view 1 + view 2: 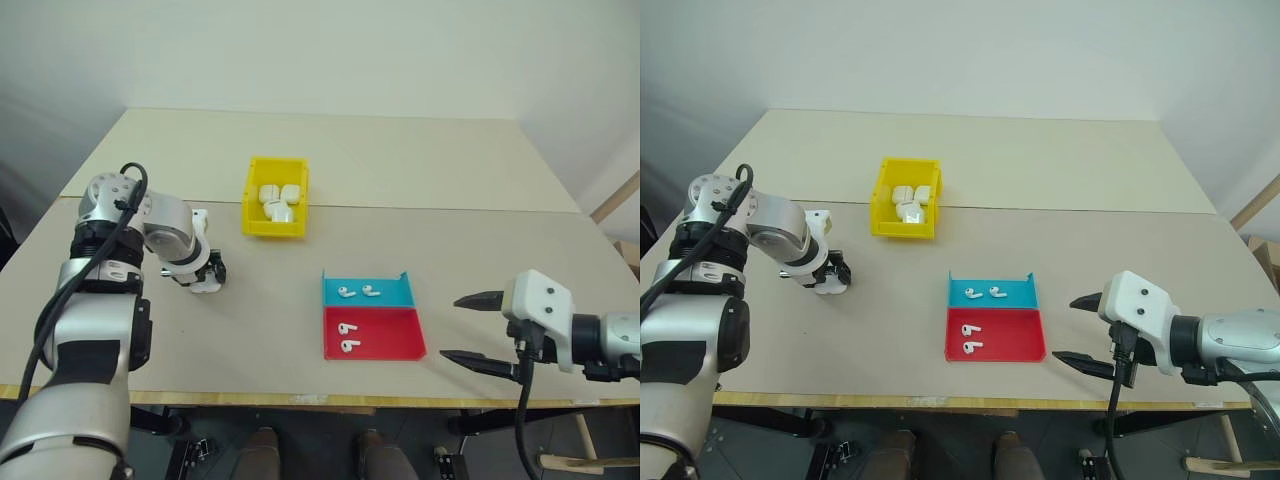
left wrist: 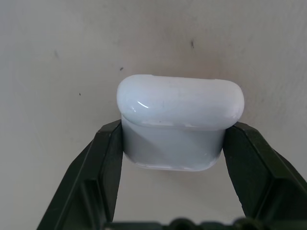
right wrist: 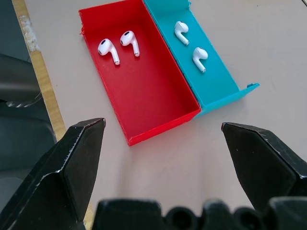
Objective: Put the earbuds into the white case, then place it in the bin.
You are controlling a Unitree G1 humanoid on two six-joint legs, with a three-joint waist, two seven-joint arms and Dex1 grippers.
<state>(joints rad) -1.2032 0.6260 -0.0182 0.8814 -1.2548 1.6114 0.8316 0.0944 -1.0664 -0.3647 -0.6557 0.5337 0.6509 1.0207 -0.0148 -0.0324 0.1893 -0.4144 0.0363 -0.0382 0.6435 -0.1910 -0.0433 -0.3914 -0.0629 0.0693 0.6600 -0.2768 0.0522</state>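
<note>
On the table's left side, the left gripper (image 2: pixel 172 143) pinches the white case (image 2: pixel 180 120) against the tabletop. Far right, the right gripper (image 1: pixel 475 330) hangs spread wide. Between them, earbuds (image 3: pixel 117 45) lie in the red tray (image 3: pixel 153 96) and blue tray (image 3: pixel 216 81); the bin (image 1: pixel 262 225) sits farther back.

Left tool (image 1: pixel 207 277) grips white case (image 1: pixel 206 286); earbuds (image 1: pixel 358 292) lie in trays

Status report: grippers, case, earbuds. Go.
Left gripper shut on white case, lid closed, on table. Right gripper open, empty, near trays. Earbuds loose: two in red tray, two in blue. Nothing blocking.
</note>
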